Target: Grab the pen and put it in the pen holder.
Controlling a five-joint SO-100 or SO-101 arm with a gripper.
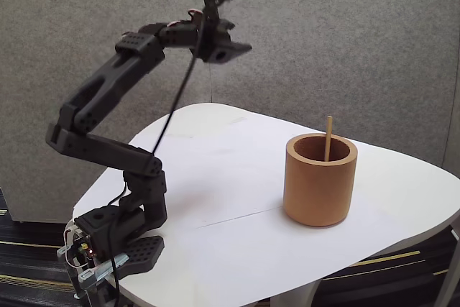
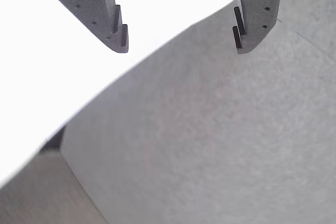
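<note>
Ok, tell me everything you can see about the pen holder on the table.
The pen holder is a wide, thick-walled cylindrical cup, tan-brown with a matte, cork- or wood-like surface. It stands upright with its mouth open on the white table, toward the right in the fixed view. The pen, a thin light wooden-looking stick, stands inside near the far wall, its tip poking above the rim. Nothing else touches the cup; the gripper is raised well away to the left, its jaws apart in the wrist view.

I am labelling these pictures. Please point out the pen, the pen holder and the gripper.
pen (image 1: 328, 134), fixed view, on the shaft standing above the rim.
pen holder (image 1: 319, 190), fixed view, on the outer front wall.
gripper (image 2: 181, 43), wrist view, midway between the open fingertips.
</note>
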